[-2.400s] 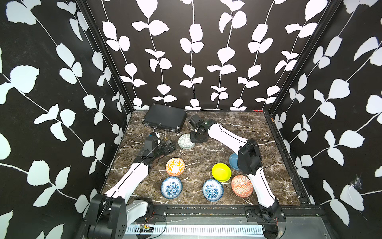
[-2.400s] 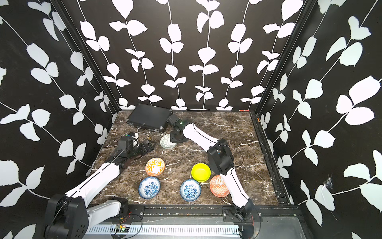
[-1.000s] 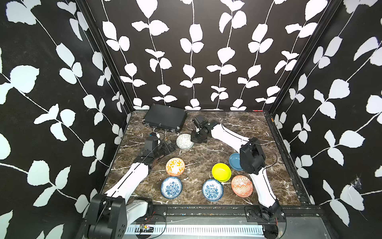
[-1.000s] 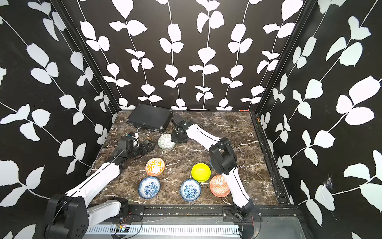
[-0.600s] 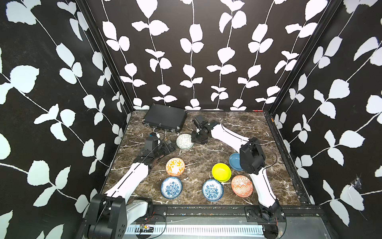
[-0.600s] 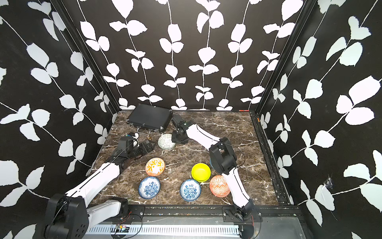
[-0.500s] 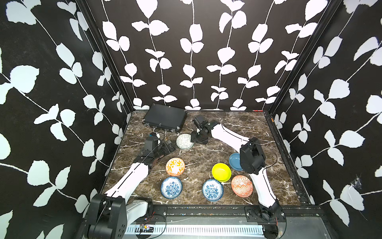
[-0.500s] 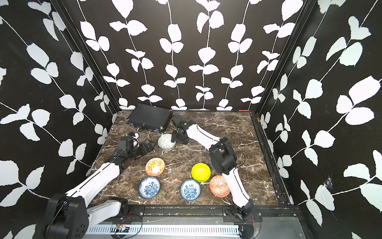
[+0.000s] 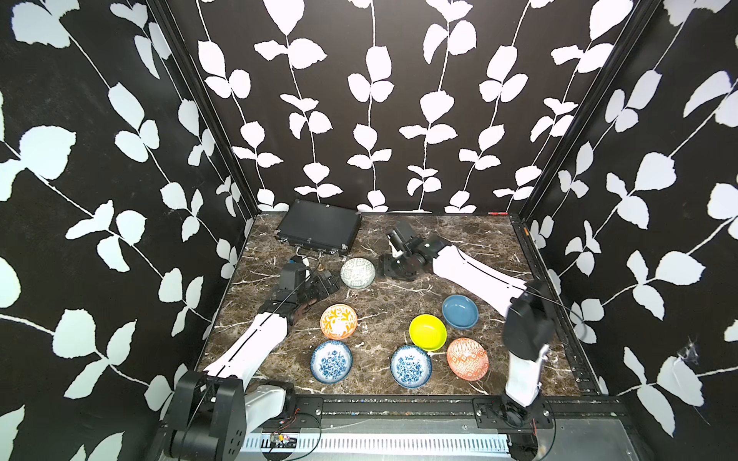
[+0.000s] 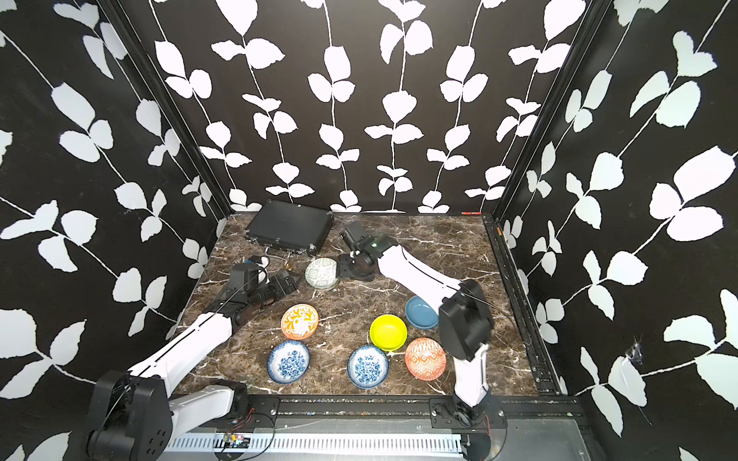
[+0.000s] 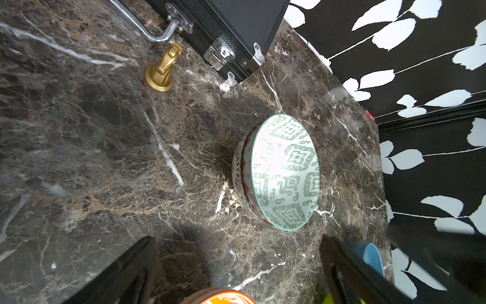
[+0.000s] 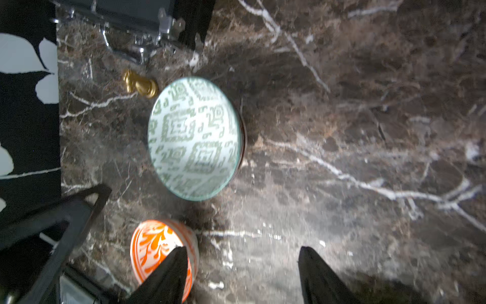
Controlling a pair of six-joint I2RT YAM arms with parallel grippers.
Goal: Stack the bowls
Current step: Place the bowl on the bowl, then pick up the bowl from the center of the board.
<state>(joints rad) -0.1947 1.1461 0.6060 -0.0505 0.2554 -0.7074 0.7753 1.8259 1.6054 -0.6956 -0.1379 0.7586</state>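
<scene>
2 pale bowls (image 9: 358, 272) sat nested, rims up, between hands. L hand (image 9: 327, 282) wide open, empty. R hand (image 9: 389, 268) part-open, empty, just beside stack. Free counter (image 9: 471, 235) behind it.

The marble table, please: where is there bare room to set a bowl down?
Bare: the far right corner, beyond the right arm and well to the right of the black case; also the middle, between green-patterned bowl, orange leaf bowl and yellow bowl. Crowded: the front, around the blue-flowered bowls.
</scene>
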